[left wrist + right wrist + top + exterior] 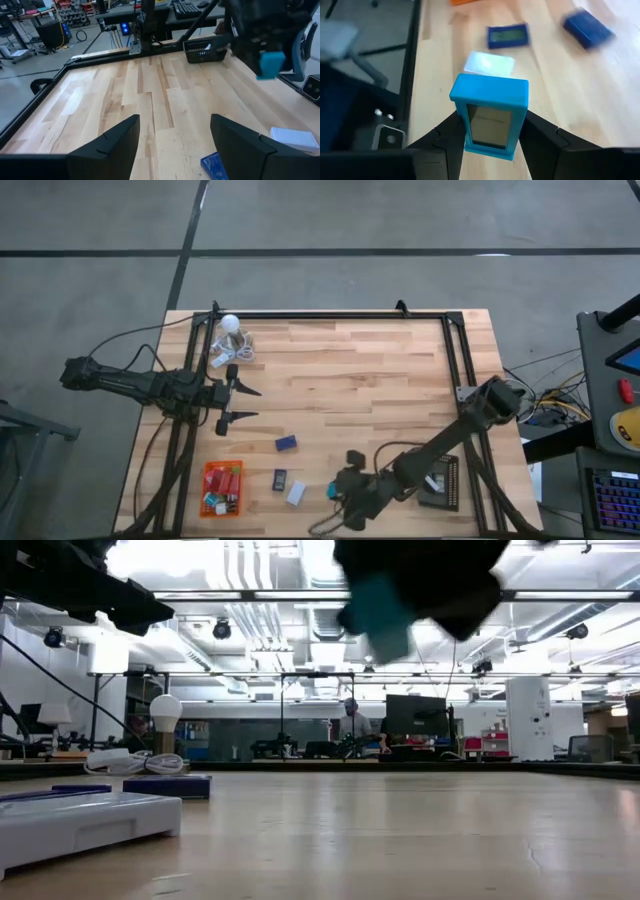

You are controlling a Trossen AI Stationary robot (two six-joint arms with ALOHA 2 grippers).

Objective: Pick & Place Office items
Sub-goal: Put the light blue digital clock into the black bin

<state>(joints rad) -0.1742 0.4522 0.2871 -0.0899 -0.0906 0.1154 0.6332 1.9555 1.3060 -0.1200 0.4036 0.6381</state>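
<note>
A teal block (490,97) with a pale window hangs clear of the table near its front edge, and my right gripper (336,493) is shut on it. It also shows in the low view as the teal block (380,615). My left gripper (250,404) waits open at the table's left, with nothing between its fingers. A white item (296,493), a dark item (280,479) and a navy item (286,443) lie flat on the wood. An orange tray (209,472) at the front left holds several small pieces. My right gripper pinches the teal block's two long sides (465,125) between its two fingers, toward the block's lower end. The fingers (445,142) slant down from the table's right side. The block stands out beyond the fingers, lifted clear of the table.
A black ribbed tray (452,498) sits at the front right beside my right arm. A white bulb (230,323) with a coiled cord stands at the far left corner. A black frame rail (330,314) runs along the table's far edge. Bare wood fills the middle.
</note>
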